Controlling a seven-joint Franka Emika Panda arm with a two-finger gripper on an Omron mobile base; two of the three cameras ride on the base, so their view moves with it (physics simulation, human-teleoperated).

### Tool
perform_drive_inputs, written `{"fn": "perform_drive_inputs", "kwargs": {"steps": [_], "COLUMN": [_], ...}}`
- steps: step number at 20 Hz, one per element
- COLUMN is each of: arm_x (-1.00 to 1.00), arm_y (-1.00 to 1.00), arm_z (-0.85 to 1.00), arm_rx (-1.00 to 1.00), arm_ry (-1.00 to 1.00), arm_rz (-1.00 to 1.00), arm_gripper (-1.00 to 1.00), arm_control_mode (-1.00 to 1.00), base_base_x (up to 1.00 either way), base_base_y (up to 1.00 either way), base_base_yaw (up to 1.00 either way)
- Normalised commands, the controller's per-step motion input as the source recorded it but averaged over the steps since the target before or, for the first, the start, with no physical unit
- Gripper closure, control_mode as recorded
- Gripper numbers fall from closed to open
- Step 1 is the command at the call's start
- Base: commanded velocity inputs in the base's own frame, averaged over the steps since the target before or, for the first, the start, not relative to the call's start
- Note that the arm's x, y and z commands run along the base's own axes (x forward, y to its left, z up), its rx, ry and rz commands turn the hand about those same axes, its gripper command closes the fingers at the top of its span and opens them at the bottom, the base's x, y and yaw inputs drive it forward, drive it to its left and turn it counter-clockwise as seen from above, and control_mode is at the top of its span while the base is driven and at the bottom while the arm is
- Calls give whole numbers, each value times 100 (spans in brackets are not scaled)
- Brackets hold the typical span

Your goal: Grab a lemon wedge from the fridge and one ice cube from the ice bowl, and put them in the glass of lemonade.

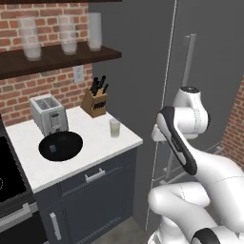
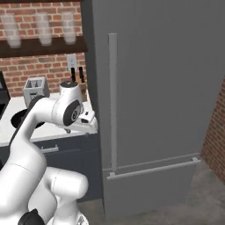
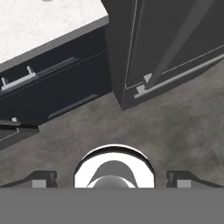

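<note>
A: The fridge was the biggest thing there, and its door was shut, the long bar handle running down the edge nearest the table. So the step in hand, as I judged it, was opening that door; the lemon wedge would have been behind it, hidden.

B: And the arm?

A: Folded up just beside the fridge, hand turned down toward the floor. In the hand view the gripper was released, its two dark tips standing wide apart with nothing between them.

B: How should it have gone about the pull?

A: Turn the hand to face the handle, bring the tips to either side of the bar, clench squarely, then pull along the door's arc, not straight back. The risk was the elbow brushing the table's edge.

B: The rest?

A: On the table beside the fridge: the ice bowl in front of the toaster, with an ice cube in it. The glass of lemonade stood between the bowl and the fridge, apart from both.
</note>
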Motion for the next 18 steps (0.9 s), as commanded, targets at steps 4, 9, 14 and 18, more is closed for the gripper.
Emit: {"fn": "perform_drive_inputs", "kwargs": {"steps": [4,9,14,18], "arm_x": [0,0,0,0], "arm_y": [0,0,0,0], "arm_z": [0,0,0,0], "arm_rx": [0,0,0,0], "arm_ry": [0,0,0,0], "arm_rz": [0,0,0,0], "arm_gripper": [-100,-100,-100,-100], "arm_control_mode": [100,100,100,100], "base_base_x": [-15,20,25,1], "base_base_y": [0,-4,-3,-3], "base_base_yaw": [0,-5,-9,-16]}}
